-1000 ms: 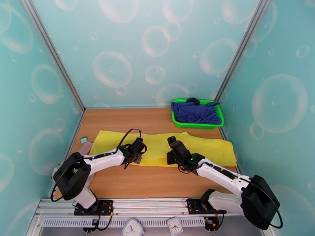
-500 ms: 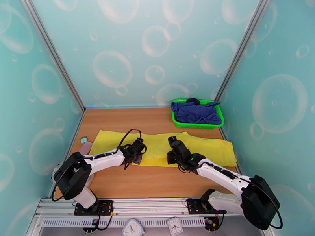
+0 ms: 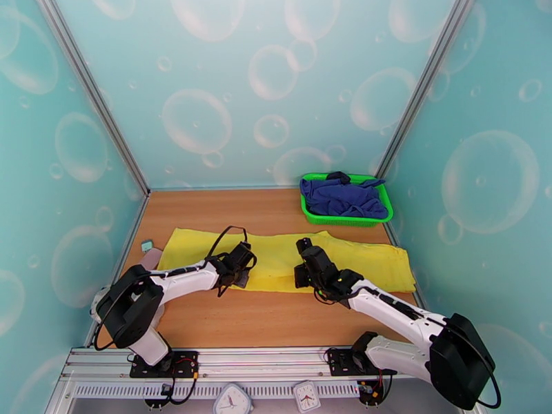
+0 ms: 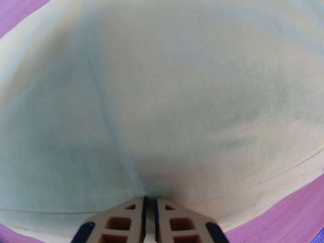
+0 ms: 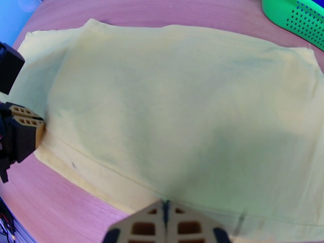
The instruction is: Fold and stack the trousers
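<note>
Yellow trousers (image 3: 290, 253) lie flat and long across the wooden table (image 3: 262, 315), from left to right. Their right end is close to the right wall. The arms cover part of the near hem. The left gripper (image 4: 149, 202) has its fingers squeezed on a little fold of that hem. The right gripper (image 5: 165, 206) has its fingers tight together at the hem too; I cannot tell if cloth is caught between them. Bare wood lies both near and far of the trousers. A green basket (image 3: 345, 221) at the far right holds a dark blue garment (image 3: 341, 196). A small teal thing (image 3: 147, 245) by the left edge is hard to make out. A little clock (image 3: 232, 400) at the bottom is cut off, its numbers too small to read.
</note>
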Robot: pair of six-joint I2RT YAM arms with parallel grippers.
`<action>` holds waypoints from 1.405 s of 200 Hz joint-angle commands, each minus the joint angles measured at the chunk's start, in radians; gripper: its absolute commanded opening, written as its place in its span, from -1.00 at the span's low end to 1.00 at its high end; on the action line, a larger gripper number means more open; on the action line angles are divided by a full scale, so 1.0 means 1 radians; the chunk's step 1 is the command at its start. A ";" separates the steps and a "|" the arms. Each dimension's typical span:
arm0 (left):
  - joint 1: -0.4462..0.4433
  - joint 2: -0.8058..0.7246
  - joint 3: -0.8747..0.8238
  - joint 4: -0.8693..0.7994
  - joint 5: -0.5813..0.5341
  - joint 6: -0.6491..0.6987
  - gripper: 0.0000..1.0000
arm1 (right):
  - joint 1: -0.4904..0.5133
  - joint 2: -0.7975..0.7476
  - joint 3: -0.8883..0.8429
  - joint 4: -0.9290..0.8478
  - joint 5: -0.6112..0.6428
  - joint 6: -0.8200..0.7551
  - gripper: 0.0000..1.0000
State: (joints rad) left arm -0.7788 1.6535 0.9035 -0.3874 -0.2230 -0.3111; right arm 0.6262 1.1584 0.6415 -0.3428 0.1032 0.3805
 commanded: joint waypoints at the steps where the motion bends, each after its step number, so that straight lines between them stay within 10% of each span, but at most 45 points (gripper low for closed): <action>1: 0.014 0.014 -0.015 0.032 0.025 0.003 -0.76 | -0.005 -0.021 0.002 -0.028 0.020 0.009 -1.00; 83: 0.024 -0.075 -0.037 0.046 0.052 -0.009 -1.00 | -0.012 -0.032 -0.006 -0.026 0.023 0.015 -1.00; 109: -0.024 -0.124 -0.072 0.093 0.148 0.053 -0.14 | -0.014 -0.033 0.001 -0.028 0.019 0.013 -1.00; 162: -0.128 -0.061 -0.049 0.150 0.040 0.098 0.15 | -0.014 -0.029 0.005 -0.027 0.012 0.012 -1.00; 213: -0.128 0.019 -0.002 0.137 -0.126 0.094 0.07 | -0.013 -0.036 0.005 -0.033 0.013 0.011 -1.00; 281: -0.128 -0.016 -0.011 0.097 -0.237 0.064 -1.00 | -0.016 -0.040 -0.003 -0.027 0.010 0.012 -1.00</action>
State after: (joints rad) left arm -0.9039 1.6684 0.8822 -0.2634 -0.3939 -0.2298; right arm 0.6189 1.1339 0.6415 -0.3500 0.1024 0.3805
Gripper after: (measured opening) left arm 0.053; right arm 0.060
